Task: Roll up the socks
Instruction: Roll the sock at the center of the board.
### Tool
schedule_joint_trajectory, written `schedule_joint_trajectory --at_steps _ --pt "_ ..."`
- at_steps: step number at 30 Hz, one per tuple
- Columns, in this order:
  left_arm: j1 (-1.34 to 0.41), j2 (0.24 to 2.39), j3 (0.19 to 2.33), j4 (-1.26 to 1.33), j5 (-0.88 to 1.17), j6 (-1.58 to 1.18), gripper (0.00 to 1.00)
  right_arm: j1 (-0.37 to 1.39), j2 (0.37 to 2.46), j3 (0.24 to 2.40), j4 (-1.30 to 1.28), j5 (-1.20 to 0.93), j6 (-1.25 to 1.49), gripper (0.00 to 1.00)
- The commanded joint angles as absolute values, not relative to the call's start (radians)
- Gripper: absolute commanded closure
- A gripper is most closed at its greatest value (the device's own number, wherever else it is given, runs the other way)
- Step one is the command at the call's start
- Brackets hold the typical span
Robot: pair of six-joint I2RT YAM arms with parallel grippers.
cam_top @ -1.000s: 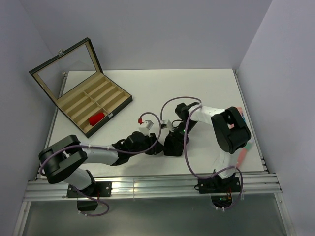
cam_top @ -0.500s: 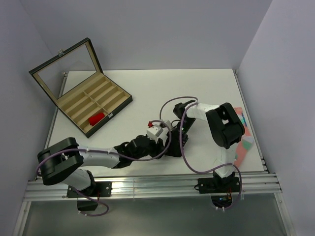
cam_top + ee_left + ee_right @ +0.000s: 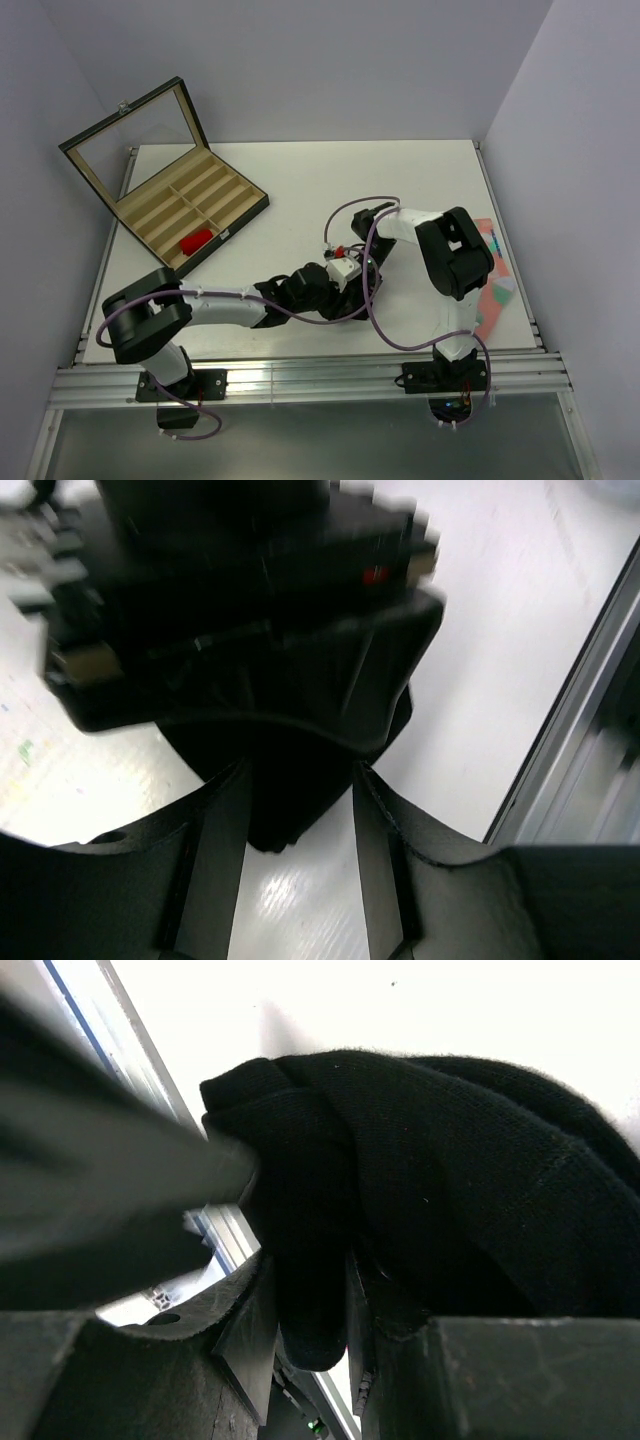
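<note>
Two arms on one sock: is that the picture? — DESK

Yes. Seen from above, both arms reach to a spot just toward six o'clock of the middle of the white table (image 3: 300, 170), wrists nearly touching. The right gripper (image 3: 305, 1280) is clamped on the black sock (image 3: 450, 1180). A fold of the knit sits pinched between its fingers (image 3: 250, 1325), and the rest is bunched in a mound toward two o'clock in that wrist's view. — PHOTOGRAPHER

And the left? — DESK

The left gripper (image 3: 300, 780) extends in from eight o'clock and faces the right one head-on. Its jaws stand apart with a dark mass just beyond their tips (sock or the other tool's housing, the blur hides which). It is opening, not squeezing. — PHOTOGRAPHER

Where is the other sock? — DESK

The red sock (image 3: 197, 241) lies in a near compartment of the open, divided case (image 3: 165, 212) at ten o'clock, well apart from the arms. The case's glass lid is tilted back. A salmon-pink sock (image 3: 492, 310) with green patches lies flat at the table's four o'clock edge, partly hidden behind the right arm. — PHOTOGRAPHER
</note>
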State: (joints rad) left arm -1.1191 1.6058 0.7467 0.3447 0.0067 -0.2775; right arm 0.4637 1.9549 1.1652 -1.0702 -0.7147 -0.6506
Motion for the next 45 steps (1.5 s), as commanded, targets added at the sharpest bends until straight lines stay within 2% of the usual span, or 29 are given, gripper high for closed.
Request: schedule_joint_trajectory --at_steps 1,22,25,28,29,31,32,34,45 --pt "-1.12 1.62 0.781 0.284 0.06 -0.216 0.51 0.463 2.011 1.154 -1.023 -0.54 -0.669 0.69" --pt "-1.088 1.697 0.804 0.302 0.094 -0.192 0.5 0.465 2.036 1.21 -1.083 -0.517 -0.663 0.68" --pt "-1.088 1.71 0.804 0.307 0.094 -0.216 0.56 0.465 2.036 1.224 -1.089 -0.522 -0.655 0.68" --pt "-1.088 1.718 0.792 0.308 0.106 -0.244 0.7 0.465 2.028 1.221 -1.077 -0.512 -0.643 0.67" --pt "-1.088 1.721 0.79 0.308 0.107 -0.25 0.77 0.465 2.026 1.221 -1.074 -0.511 -0.641 0.67" --pt "-1.088 1.729 0.781 0.305 0.103 -0.276 0.85 0.465 2.02 1.218 -1.062 -0.505 -0.626 0.66" --pt "-1.089 1.733 0.781 0.304 0.104 -0.287 0.93 0.465 2.019 1.215 -1.057 -0.5 -0.62 0.66" --pt "-1.095 1.743 0.779 0.289 0.094 -0.32 1.0 0.465 2.007 1.207 -1.034 -0.485 -0.603 0.64" --pt "-1.172 1.816 0.857 0.108 0.005 -0.537 1.0 0.453 1.867 1.14 -0.916 -0.462 -0.528 0.48"
